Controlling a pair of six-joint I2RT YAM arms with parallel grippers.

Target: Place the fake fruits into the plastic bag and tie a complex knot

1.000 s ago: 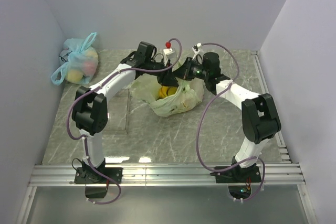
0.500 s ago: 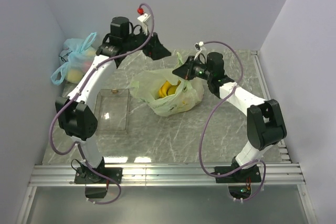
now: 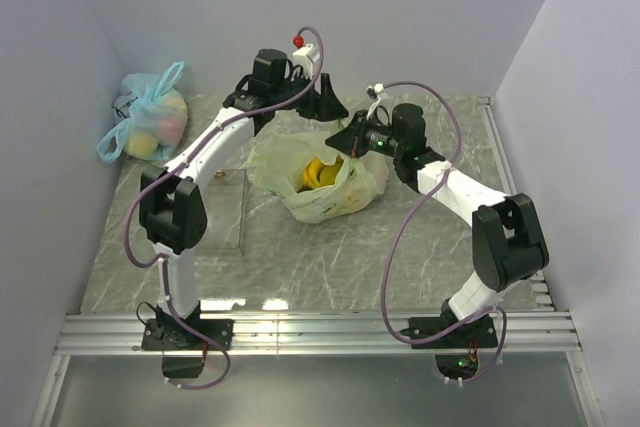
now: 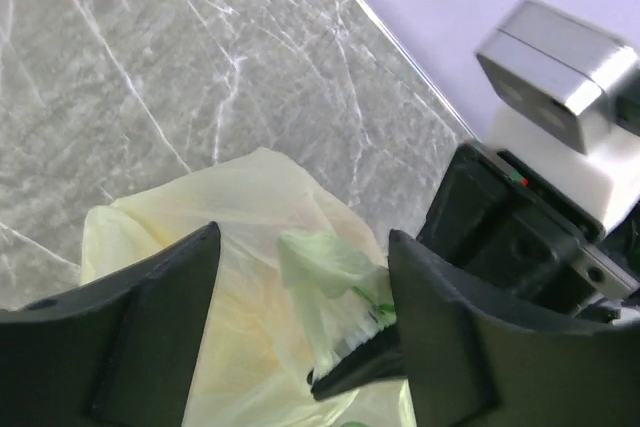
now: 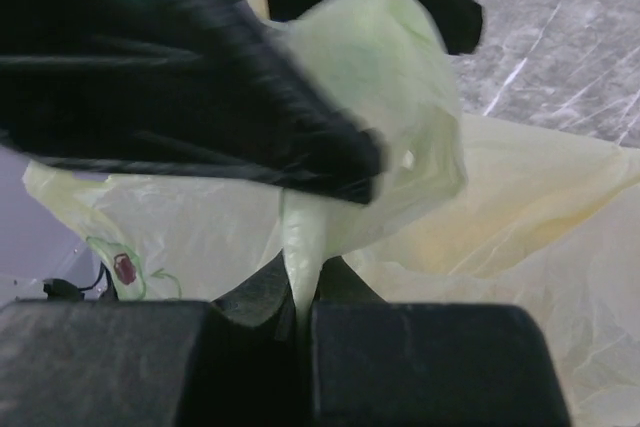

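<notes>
The pale green plastic bag (image 3: 335,190) lies open mid-table with yellow fake fruits (image 3: 318,172) inside; other fruits are hidden. My right gripper (image 3: 345,137) is shut on a twisted bag handle (image 5: 300,267) and holds it up above the bag; in its wrist view the gripper (image 5: 303,322) pinches the strip. My left gripper (image 3: 330,107) is open just above it. In the left wrist view the gripper (image 4: 303,247) straddles the handle's loose end (image 4: 320,262), without closing on it. The right gripper's tip (image 4: 360,362) shows below the handle.
A light blue knotted bag (image 3: 150,125) with pale fruits sits in the back left corner. A clear rectangular tray (image 3: 220,209) lies left of the green bag. Walls stand on the left, back and right. A metal rail (image 3: 320,332) runs along the near edge.
The left arm swung up and back to the left, then came back right and down; its open gripper now sits over the handle. The right gripper stayed shut on the handle.
</notes>
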